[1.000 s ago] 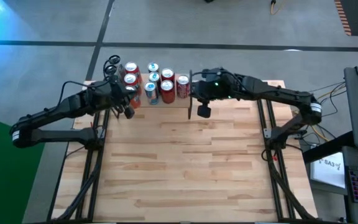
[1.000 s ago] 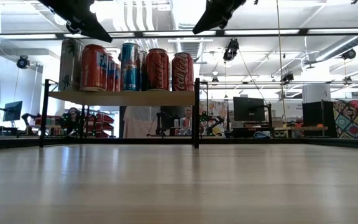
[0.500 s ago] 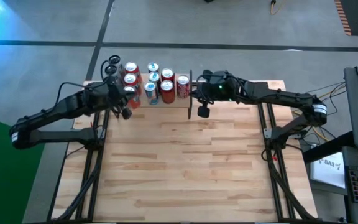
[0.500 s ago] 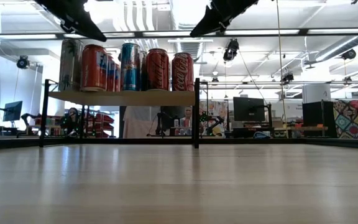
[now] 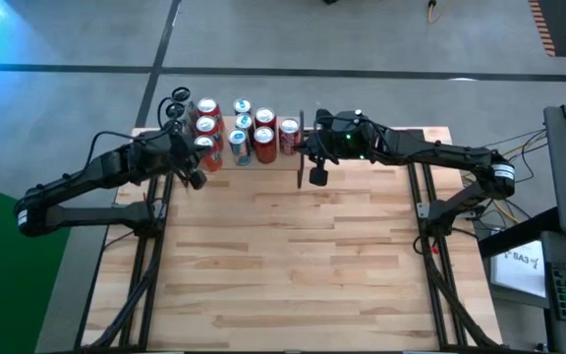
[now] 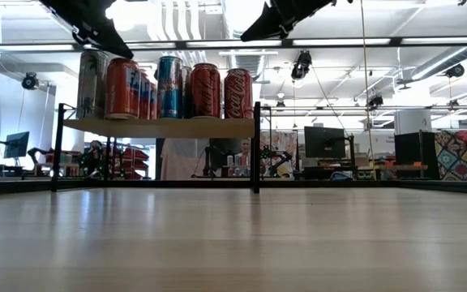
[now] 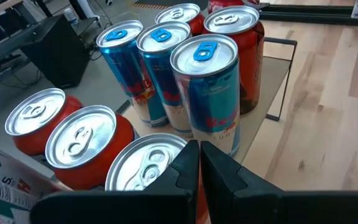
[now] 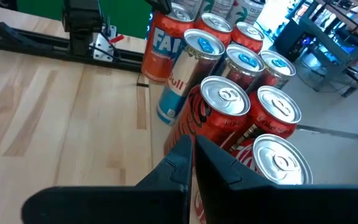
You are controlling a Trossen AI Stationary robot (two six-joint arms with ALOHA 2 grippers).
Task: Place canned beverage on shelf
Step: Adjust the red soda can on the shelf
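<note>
Red and blue aluminium beverage cans [image 5: 239,130] stand grouped on the small light-wood shelf [image 6: 159,126] at the tabletop's far edge.
Left gripper [image 5: 197,177] and right gripper [image 5: 317,177] hover beside it, fingers together, empty.

A grey concrete floor [image 5: 362,39] with dark seam lines lies at 12 o'clock of the wooden surface [image 5: 293,256]. Beyond, an open workshop has white ceiling ducts [image 6: 185,20], strip lights [image 6: 355,40] and desks with monitors [image 6: 324,142].

Row of cans [image 6: 164,86] on the wooden shelf [image 6: 159,126], just below my left gripper [image 6: 87,26] and right gripper [image 6: 278,18], tabletop [image 6: 233,243] far beneath.
</note>
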